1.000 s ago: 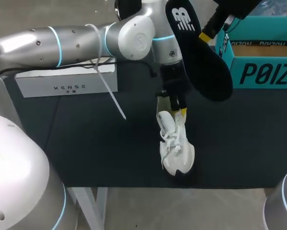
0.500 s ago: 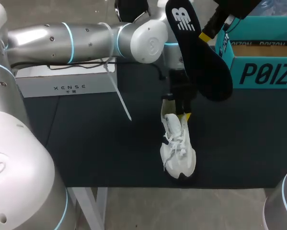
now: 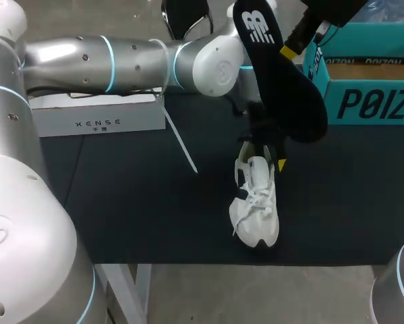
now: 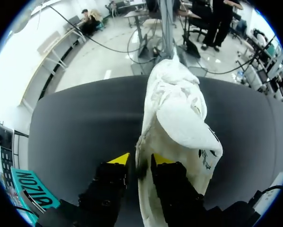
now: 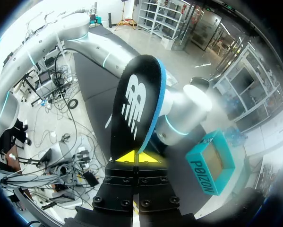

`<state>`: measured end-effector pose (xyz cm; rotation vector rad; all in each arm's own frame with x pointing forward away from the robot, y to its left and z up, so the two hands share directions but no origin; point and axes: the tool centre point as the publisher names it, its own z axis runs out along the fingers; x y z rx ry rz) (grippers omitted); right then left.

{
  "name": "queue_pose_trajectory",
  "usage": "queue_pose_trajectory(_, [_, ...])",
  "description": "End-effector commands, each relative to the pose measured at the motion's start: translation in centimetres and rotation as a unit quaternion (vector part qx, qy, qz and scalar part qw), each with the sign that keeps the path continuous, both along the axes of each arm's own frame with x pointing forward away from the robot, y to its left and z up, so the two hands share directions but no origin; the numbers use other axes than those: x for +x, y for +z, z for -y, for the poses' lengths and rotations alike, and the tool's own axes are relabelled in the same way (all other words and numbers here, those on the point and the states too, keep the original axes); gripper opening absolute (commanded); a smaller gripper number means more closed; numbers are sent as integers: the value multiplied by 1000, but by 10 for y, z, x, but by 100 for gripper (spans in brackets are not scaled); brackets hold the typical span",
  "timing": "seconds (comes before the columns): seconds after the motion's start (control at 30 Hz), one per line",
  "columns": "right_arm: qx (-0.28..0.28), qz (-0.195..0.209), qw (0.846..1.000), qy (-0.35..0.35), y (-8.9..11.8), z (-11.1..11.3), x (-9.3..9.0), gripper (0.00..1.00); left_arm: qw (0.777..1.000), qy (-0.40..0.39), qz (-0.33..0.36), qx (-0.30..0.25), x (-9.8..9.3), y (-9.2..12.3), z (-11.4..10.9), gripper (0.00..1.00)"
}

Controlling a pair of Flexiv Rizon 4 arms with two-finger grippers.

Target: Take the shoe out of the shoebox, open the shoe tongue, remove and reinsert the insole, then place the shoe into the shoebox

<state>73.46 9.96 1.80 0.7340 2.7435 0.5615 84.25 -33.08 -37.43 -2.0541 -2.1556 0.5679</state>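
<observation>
Head view: the white shoe (image 3: 255, 206) lies sole down near the middle of the dark tabletop (image 3: 121, 202), toe toward the near edge and heel toward the far side, laces loose over its top; the left arm (image 3: 121, 57) comes in from the left and reaches past the middle, and the left fingers (image 3: 262, 154) sit on the heel end of the shoe at the rim of its opening. The right fingers (image 3: 293, 47) are at the far right, well above the tabletop, pinched on the edge of the black insole (image 3: 282, 88); the insole hangs in the air on a slant, its white mark at the upper end, its lower end near the shoe's heel but apart from the shoe. The teal shoebox (image 3: 370, 101) stands at the far right with its top open, well apart from the shoe; a white box (image 3: 97, 120) lies at the far left; a thin white strap (image 3: 178, 142) hangs off the left arm.

Left wrist view: the yellow tips stand narrow with the wall of the shoe's heel end pressed between them, both touching it; the shoe stretches away ahead of the fingers, toe farthest; a corner of the shoebox shows off to one side of them.

Right wrist view: the yellow tips are nearly together, clamped on the thin insole, which rises ahead of them; the left arm passes behind it; the shoebox sits on the tabletop beyond and to one side.
</observation>
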Motion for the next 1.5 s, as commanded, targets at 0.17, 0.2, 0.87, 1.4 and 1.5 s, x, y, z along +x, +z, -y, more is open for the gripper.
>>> queue_pose_trajectory(0.17, [0,-1,1000,0,0,-1,1,0,998,24,8,-53,11,25,-6,100])
queue_pose_trajectory(0.2, [0,-1,1000,0,0,-1,1,0,998,27,10,-62,13,29,-6,100])
queue_pose_trajectory(0.87, [0,-1,1000,0,0,-1,1,0,851,255,47,-457,61,81,-73,100])
queue_pose_trajectory(1.4, [0,-1,1000,0,0,-1,1,0,735,316,-29,-599,53,98,-107,100])
queue_pose_trajectory(1.5, [0,-1,1000,0,0,-1,1,0,735,316,-29,-599,53,98,-107,100])
